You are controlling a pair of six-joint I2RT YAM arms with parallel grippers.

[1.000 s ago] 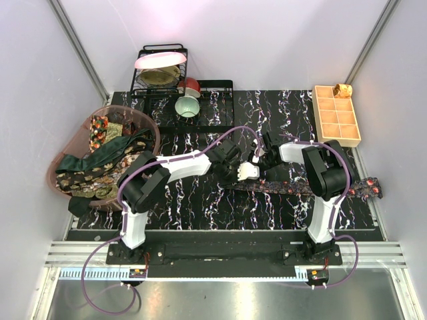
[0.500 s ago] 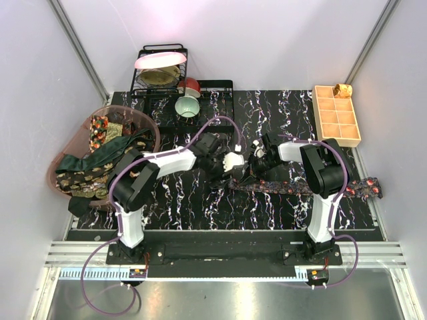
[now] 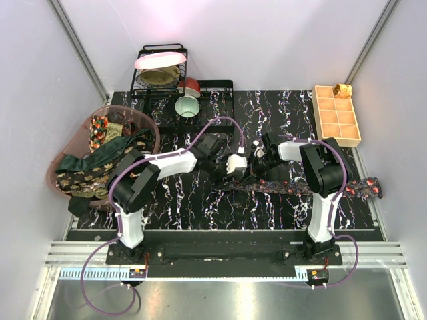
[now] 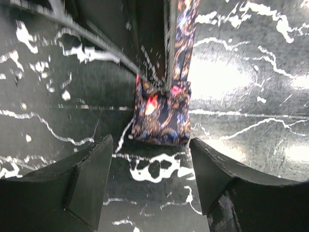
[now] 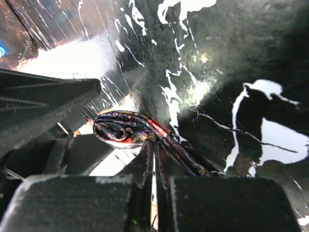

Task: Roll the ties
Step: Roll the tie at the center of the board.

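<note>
A dark tie (image 3: 313, 187) with small red dots lies across the mat, running from the right edge to a short rolled end (image 3: 245, 175) at mid-table. In the left wrist view the rolled end (image 4: 161, 113) sits on the mat just ahead of my left gripper (image 4: 152, 169), which is open and empty. My left gripper (image 3: 235, 163) is to the left of the roll. My right gripper (image 3: 257, 162) comes in from the right. In its wrist view the right gripper (image 5: 154, 145) is shut, pinching the edge of the roll (image 5: 123, 128). More ties (image 3: 100, 155) are piled in the basket.
A pink basket (image 3: 152, 127) stands at the left edge. A black dish rack (image 3: 143, 67) with plates and a pale green bowl (image 3: 187, 105) is at the back. The tan gridded tray (image 3: 337, 115) sits back right, holding a small brown object (image 3: 343, 90).
My left gripper has opened and let go of the tie's rolled end. My right gripper stays shut at the roll.
</note>
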